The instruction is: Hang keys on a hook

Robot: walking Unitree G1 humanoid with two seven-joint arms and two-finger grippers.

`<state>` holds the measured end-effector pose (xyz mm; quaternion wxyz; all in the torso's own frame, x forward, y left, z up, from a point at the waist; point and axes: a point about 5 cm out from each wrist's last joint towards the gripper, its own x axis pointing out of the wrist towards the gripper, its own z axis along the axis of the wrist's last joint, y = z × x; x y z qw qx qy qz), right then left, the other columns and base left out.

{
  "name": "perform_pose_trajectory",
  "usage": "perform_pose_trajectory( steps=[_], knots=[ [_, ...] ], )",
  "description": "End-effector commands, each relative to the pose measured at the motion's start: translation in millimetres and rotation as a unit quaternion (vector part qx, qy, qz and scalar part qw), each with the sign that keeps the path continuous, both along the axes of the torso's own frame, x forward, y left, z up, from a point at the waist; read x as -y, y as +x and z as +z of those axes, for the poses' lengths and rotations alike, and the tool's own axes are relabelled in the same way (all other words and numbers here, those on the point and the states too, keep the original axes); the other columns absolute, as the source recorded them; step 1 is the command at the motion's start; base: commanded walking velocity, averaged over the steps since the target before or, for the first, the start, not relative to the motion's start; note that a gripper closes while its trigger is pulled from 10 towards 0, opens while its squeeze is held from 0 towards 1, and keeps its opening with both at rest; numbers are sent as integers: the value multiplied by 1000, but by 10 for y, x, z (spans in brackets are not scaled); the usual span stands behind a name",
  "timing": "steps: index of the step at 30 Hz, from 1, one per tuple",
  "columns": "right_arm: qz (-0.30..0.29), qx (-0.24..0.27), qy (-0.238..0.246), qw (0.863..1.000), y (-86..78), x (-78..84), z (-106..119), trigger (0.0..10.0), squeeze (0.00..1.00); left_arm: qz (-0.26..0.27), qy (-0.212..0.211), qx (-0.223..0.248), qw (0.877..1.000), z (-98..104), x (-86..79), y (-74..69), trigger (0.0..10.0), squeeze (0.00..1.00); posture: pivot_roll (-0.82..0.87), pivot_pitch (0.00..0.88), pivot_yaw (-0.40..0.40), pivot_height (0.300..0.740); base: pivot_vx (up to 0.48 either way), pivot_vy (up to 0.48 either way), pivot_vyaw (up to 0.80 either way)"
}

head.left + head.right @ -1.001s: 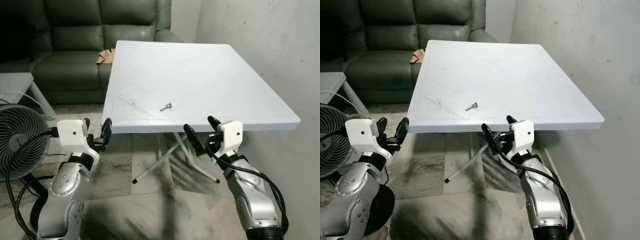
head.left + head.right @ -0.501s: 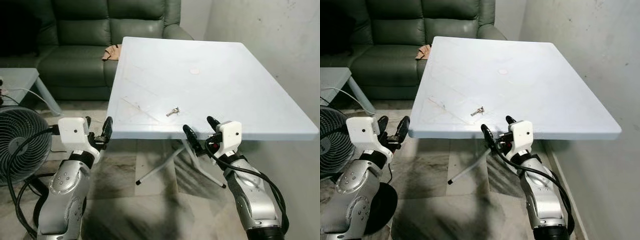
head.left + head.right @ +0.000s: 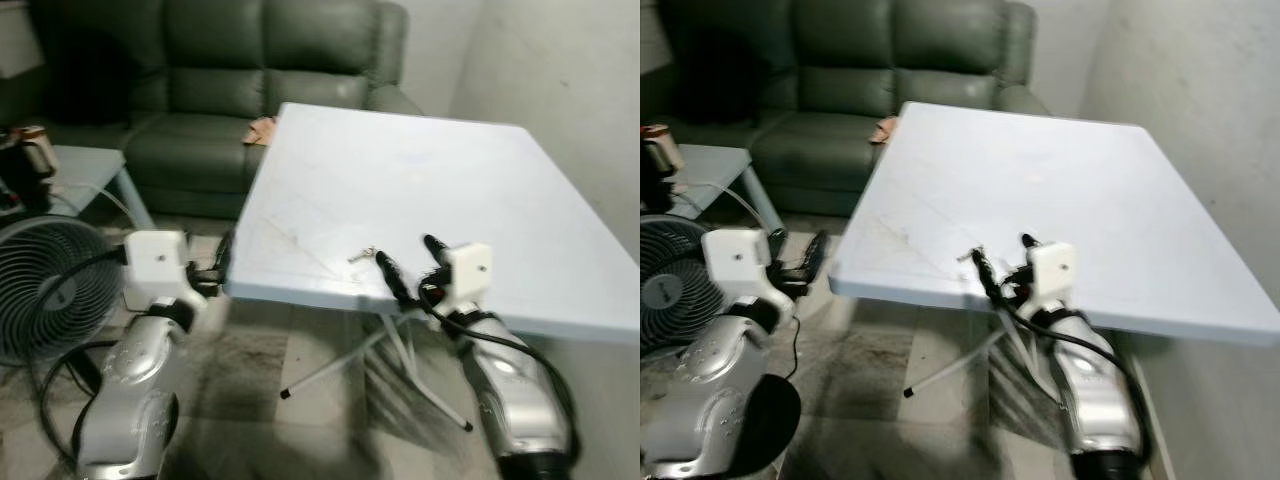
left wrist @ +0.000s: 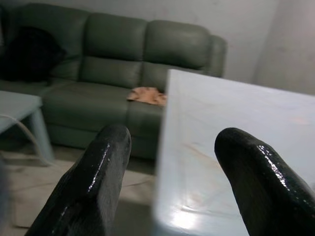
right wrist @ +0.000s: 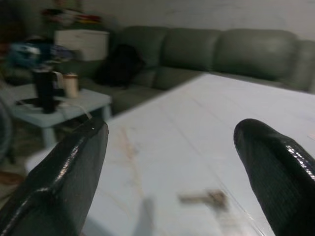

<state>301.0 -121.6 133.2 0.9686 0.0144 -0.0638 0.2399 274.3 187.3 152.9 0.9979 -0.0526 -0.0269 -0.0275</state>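
Note:
A small bunch of metal keys [image 3: 362, 255] lies on the white table [image 3: 460, 190] close to its near edge; in the right wrist view the keys [image 5: 204, 197] are blurred, low between the fingers. My right gripper [image 3: 405, 250] is open at the table's near edge, just right of the keys and apart from them. My left gripper [image 3: 797, 250] is open and empty beside the table's near left corner, higher than the top. In the left wrist view that table corner sits between the two black fingers [image 4: 98, 172]. The frames are blurred.
A dark green sofa [image 3: 250, 80] stands behind the table, with an orange cloth [image 3: 262, 130] on its seat. A round fan [image 3: 45, 290] stands on the floor at left, beside a low side table [image 3: 85, 165] carrying cups. A bare wall [image 3: 570, 90] runs along the right.
The view has shifted left and closer to the table and is now blurred. The right gripper has moved forward over the table edge, next to the keys.

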Motion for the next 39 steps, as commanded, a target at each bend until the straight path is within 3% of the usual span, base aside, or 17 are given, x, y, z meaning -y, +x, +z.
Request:
perform_pose_trajectory(
  steps=[1, 21, 39],
  knots=[
    [-21, -1, -6, 1000, -3, 157, -12, 10000, 0, -22, -2, 4, 1000, 19, 126, 28, 10000, 0, -78, 0, -31, 724, 330, 0, 0],
    [-8, 0, -11, 1000, 7, 139, -8, 10000, 0, -14, -1, 7, 1000, 25, 125, 15, 10000, 0, -69, 0, -37, 724, 317, 0, 0],
    [8, 0, -41, 999, 17, 163, -16, 10000, 0, -13, 7, 21, 1000, 29, 156, -26, 10000, 0, -65, 0, -43, 724, 0, 0, 0]
  ],
)
